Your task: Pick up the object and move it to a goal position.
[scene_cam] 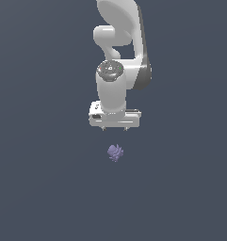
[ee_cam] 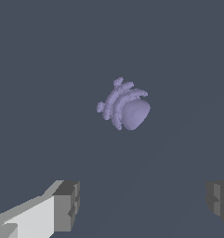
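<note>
Fingers [ee_cam: 67, 207] spread wide, nothing between them, so the gripper [scene_cam: 114, 128] grasps nothing. The object [scene_cam: 115, 152], a lumpy purple clump, sits on the dark floor [scene_cam: 39, 188], apart from the fingertips and narrower than their gap. In the exterior view it lies just below the gripper.

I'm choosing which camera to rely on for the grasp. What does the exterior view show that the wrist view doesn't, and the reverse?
Only the exterior view shows the white arm above the gripper, with the purple clump apart from it. Only the wrist view shows the clump's ridged side and smooth rounded lobe, and the dark finger pads set wide apart. Both show the clump ungrasped on the plain dark surface.
</note>
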{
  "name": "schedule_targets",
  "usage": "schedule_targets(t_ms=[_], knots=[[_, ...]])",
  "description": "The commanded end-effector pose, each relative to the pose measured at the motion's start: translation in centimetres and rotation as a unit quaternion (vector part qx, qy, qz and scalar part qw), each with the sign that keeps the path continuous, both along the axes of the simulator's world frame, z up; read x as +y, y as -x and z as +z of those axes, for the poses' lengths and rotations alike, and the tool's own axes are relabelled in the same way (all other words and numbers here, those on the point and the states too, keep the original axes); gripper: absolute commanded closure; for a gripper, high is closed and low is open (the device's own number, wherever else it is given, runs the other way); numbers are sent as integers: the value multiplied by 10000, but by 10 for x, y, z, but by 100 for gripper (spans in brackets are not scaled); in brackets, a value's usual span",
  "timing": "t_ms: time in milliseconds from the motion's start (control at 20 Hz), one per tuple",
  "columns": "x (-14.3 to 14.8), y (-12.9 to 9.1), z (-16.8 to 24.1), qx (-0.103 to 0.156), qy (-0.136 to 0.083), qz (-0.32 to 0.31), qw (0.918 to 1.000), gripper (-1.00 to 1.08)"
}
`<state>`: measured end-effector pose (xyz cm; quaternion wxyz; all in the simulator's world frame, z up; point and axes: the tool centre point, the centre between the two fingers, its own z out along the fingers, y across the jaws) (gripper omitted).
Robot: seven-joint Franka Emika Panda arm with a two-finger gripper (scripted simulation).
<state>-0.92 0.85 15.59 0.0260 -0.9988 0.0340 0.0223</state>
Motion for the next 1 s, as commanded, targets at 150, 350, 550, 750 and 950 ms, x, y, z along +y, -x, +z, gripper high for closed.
schedule_targets(t_ms=[150,350,550,750,950], knots=[[4,0,1,2,10,41,10000,-92],[17,-1,3,11,48,215,9998,-92],[22,-1,5,13,59,307,9995,-92],[20,-2,4,12,58,240,9997,-92],[20,-5,0,10,67,77,9999,-92]])
